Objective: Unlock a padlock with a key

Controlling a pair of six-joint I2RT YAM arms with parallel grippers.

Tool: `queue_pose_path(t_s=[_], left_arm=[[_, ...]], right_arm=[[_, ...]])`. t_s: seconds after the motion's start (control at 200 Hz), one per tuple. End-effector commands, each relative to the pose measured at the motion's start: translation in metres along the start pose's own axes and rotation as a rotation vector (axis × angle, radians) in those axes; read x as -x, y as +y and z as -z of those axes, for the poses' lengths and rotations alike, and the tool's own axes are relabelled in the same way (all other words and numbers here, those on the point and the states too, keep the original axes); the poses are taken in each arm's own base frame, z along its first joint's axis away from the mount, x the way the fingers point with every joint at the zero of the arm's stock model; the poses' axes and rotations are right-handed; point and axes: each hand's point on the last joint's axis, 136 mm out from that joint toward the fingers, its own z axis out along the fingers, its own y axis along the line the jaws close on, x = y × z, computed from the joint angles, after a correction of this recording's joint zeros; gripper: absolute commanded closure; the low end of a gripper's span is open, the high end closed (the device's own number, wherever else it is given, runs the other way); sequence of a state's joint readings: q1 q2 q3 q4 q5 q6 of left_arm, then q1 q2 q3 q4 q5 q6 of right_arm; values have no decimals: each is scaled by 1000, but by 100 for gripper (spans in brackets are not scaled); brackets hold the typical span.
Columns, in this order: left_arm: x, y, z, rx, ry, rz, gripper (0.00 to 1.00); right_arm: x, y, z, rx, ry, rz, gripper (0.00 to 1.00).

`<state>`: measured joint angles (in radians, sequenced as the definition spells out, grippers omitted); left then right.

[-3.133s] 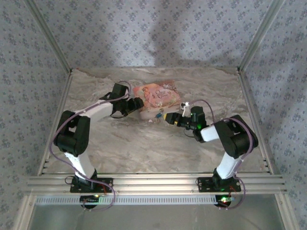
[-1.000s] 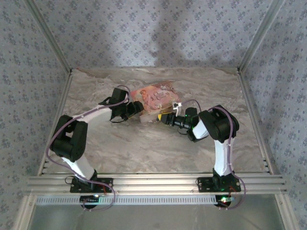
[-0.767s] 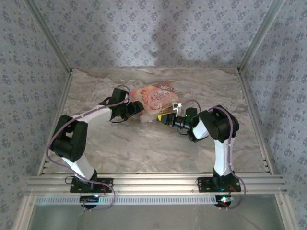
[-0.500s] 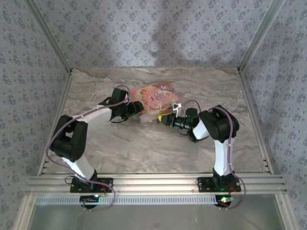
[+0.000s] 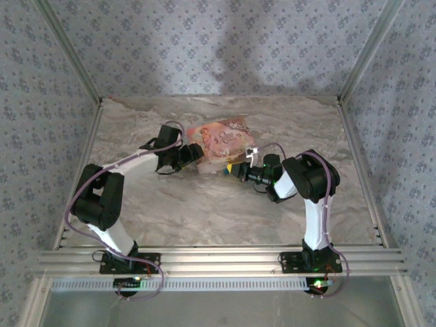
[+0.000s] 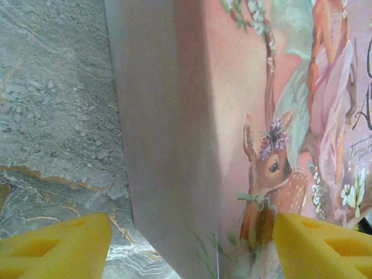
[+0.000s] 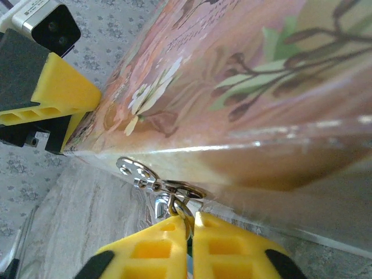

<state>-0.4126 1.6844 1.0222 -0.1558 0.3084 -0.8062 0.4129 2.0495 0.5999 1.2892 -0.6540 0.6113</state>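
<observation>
The box's metal latch (a silver hasp with a screwed-on plate; no blue head can be made out) lies tight against the near edge of the pink box (image 7: 250, 81). It is straight ahead of the right gripper (image 7: 189, 224), whose yellow fingers are clenched with a loop apparently nipped between their tips. The left gripper (image 6: 192, 247) stands released astride the box's left end. The right arm is plainly nearer. In the top view the padlock cannot be told from the yellow fingers.
</observation>
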Motion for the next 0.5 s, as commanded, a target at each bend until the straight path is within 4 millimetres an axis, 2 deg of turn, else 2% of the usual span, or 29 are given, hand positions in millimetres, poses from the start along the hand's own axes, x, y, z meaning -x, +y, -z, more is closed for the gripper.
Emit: queue_pose_path(t_s=[0.0,0.075,0.495], left_arm=[[-18,19,-2,63,48,24,26],[-19,20,-2,66,50,25,26],[-29,24,5,64,43,36,26]], right_arm=[[10,15,-3,44,-16,43,96],[11,12,-2,30,-20,35,100],[27,1,16,-47,-116,-62,100]])
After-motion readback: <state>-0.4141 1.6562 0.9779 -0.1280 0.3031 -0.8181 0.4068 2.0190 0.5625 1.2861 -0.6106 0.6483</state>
